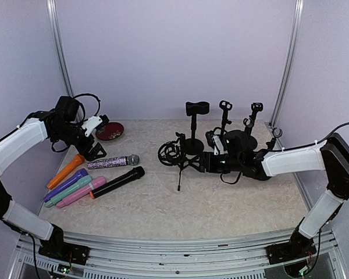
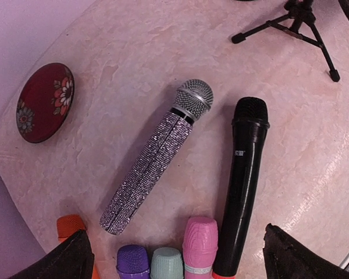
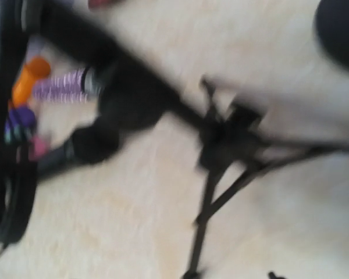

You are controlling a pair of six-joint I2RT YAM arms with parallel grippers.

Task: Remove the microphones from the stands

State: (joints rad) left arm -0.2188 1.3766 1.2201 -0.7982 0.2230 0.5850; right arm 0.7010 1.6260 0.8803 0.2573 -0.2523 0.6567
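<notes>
Well, lavender walls [image 1: 174,52] back a mottled beige tabletop [image 1: 221,200] bearing the tripod stand [image 1: 186,164].

Bright, even light; right wrist view heavily motion-blurred.

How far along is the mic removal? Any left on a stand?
Looks done: six microphones lie flat on the left of the table, beneath the open, empty left pincer. In hand: the right pincer is at the tripod stand with the ring mount; its wrist view is blurred, so its grip is unclear. Left: I cannot tell whether that mount holds a microphone; the back stands look empty.
</notes>
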